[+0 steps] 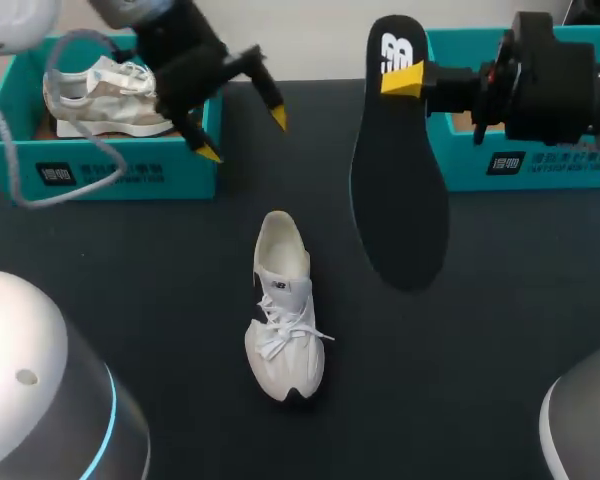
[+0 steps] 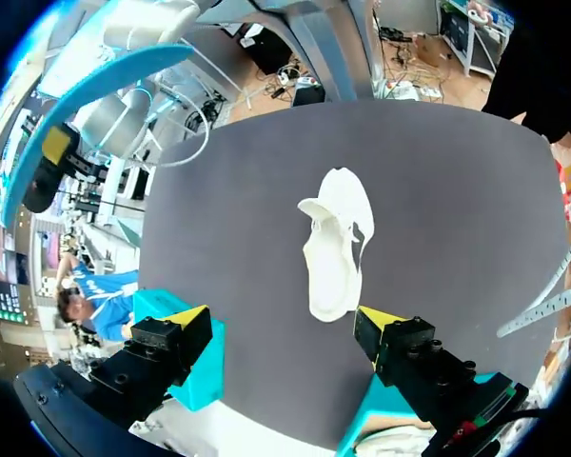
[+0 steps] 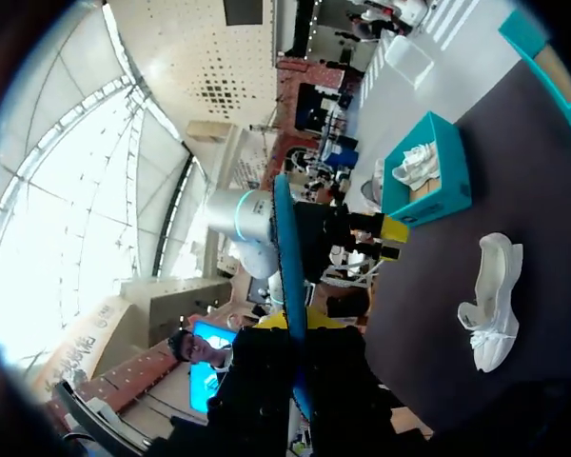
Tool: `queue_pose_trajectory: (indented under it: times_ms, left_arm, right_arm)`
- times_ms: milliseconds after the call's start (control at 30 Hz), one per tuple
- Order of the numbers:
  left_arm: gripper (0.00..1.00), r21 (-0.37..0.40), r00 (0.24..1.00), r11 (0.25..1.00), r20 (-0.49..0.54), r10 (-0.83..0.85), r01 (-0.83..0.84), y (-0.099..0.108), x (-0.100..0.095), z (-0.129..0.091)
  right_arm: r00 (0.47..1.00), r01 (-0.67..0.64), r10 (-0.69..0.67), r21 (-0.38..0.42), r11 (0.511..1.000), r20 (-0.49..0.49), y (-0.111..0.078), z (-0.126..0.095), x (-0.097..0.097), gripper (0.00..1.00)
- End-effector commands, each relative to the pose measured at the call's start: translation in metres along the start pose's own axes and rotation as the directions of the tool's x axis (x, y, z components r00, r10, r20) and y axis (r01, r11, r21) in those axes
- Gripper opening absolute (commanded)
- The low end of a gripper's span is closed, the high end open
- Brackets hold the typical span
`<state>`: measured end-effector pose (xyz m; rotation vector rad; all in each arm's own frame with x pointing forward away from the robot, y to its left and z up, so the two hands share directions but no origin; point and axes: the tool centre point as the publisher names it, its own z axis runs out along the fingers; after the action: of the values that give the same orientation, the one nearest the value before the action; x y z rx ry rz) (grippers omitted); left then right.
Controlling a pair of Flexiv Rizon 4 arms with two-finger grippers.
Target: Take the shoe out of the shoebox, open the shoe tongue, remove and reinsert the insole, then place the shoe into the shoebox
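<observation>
Pinching the black insole (image 1: pixel 400 190) by its heel end alone, the right hand (image 1: pixel 405 80) held it dangling above the tabletop (image 1: pixel 130 260) beside the white sneaker (image 1: pixel 283 310), while the left hand (image 1: pixel 242 135) hung released near the shoebox (image 1: pixel 100 170), so the floppy insole could slip or shove the unsteadied sneaker.

Two shoes (image 1: pixel 285 320) (image 1: pixel 90 100), two shoeboxes (image 1: pixel 100 170) (image 1: pixel 550 165), and one insole (image 1: pixel 400 200).
</observation>
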<state>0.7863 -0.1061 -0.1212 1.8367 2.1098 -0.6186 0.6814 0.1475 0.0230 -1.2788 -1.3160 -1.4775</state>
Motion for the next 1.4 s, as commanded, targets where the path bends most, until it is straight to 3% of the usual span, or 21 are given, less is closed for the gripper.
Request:
queue_pose_trajectory:
  times_ms: [33,267,867,933,1100,1400]
  left_arm:
    - [1.00,-0.039,0.874,0.999,0.485,0.024,-0.005,-0.016,0.034,-0.026]
    - [1.00,-0.050,0.838,0.999,0.543,0.046,-0.022,-0.028,0.039,-0.043]
    - [1.00,-0.048,0.847,0.999,0.529,0.044,-0.022,-0.029,0.039,-0.043]
    - [1.00,-0.074,0.772,0.997,0.632,0.066,-0.024,-0.029,0.040,-0.037]
    - [1.00,-0.083,0.657,0.996,0.750,0.071,-0.013,-0.030,0.031,-0.039]
    - [1.00,-0.098,0.557,0.993,0.821,0.121,-0.071,-0.030,0.023,-0.040]
  right_arm:
    - [0.999,-0.040,0.040,0.023,0.999,0.004,0.025,0.010,-0.013,0.00]
    - [0.987,-0.162,0.162,-0.034,0.986,0.009,0.043,0.017,-0.038,0.00]
    - [0.987,-0.162,0.162,-0.034,0.986,0.009,0.043,0.017,-0.038,0.00]
    - [0.985,-0.175,0.175,-0.037,0.984,-0.010,0.047,0.020,-0.039,0.00]
    - [0.968,-0.248,0.247,-0.022,0.968,-0.030,0.062,0.029,-0.049,0.00]
    - [0.928,-0.372,0.372,0.006,0.928,-0.033,0.071,0.049,-0.068,0.00]
